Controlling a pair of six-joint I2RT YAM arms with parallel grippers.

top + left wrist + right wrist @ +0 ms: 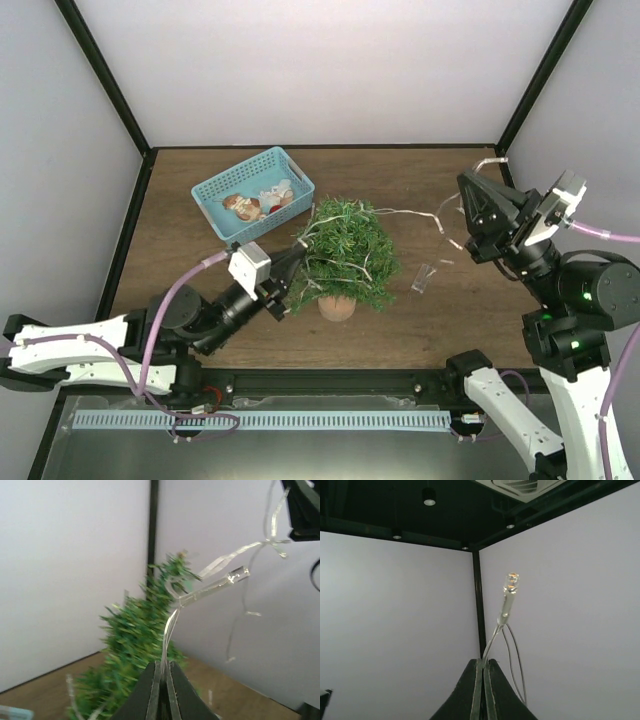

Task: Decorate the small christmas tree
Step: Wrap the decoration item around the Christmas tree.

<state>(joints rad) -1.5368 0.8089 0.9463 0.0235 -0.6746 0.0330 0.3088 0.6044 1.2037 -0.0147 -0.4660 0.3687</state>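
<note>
Near the middle of the table, in front and to the right of the light-blue basket (208,190): small christmas tree (345,250), upright in a terracotta pot (337,307). Draped over its top, a thin LED light string (418,214), trailing away rightward. Pinched shut on that wire, close against the branches: left gripper (163,666). Clamped on the same string, one bulb (510,581) poking above: right gripper (483,664). Probably light and tippy; needles soft, springy, poor to grip. Best taken at pot or trunk. Wire limp, snag-prone: go easy on tension.
</note>
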